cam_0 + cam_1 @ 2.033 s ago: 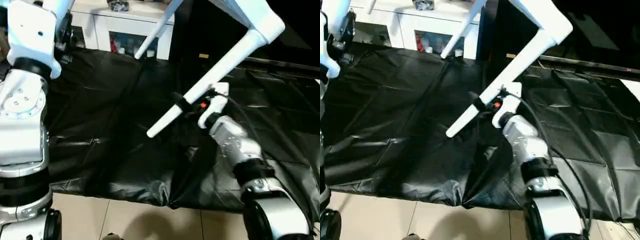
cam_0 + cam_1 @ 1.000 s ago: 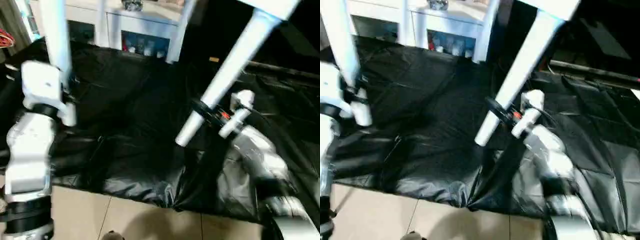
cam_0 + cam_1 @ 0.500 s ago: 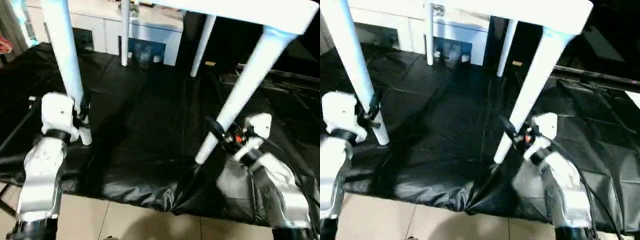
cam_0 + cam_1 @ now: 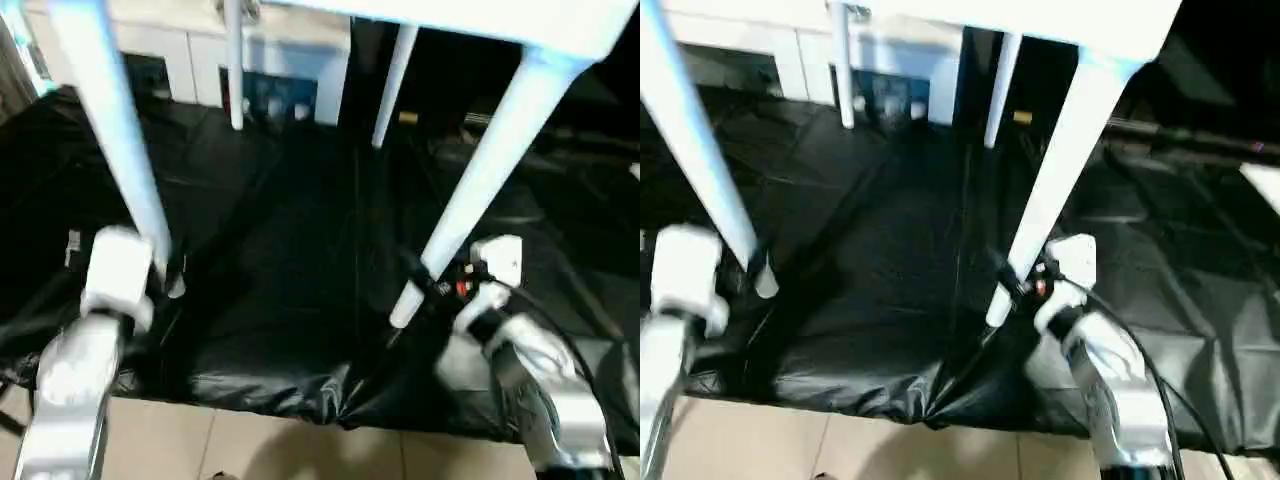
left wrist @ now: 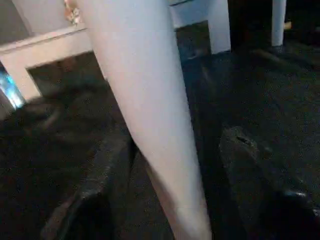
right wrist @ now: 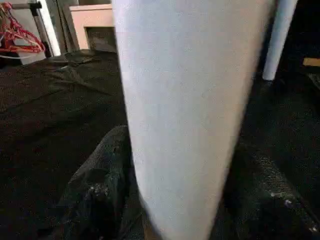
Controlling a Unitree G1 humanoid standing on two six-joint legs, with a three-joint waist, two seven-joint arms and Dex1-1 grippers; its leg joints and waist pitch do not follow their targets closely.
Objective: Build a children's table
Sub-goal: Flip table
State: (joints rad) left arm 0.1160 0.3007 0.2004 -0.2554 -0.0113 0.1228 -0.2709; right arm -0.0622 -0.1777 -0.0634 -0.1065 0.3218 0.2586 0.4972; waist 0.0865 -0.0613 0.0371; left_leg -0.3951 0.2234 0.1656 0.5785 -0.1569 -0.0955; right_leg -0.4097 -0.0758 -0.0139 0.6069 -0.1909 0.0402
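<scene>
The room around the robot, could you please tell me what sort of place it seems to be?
Probably an indoor lab or workshop: a work table draped in black sheeting, pale floor tiles below it, and a white cabinet behind the children's table.

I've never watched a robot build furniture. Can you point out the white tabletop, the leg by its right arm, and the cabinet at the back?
tabletop [image 4: 500,22]: left eye view, front edge.
right leg [image 4: 480,180]: left eye view, mid-shaft.
cabinet [image 4: 200,60]: left eye view, white front panel.
</scene>
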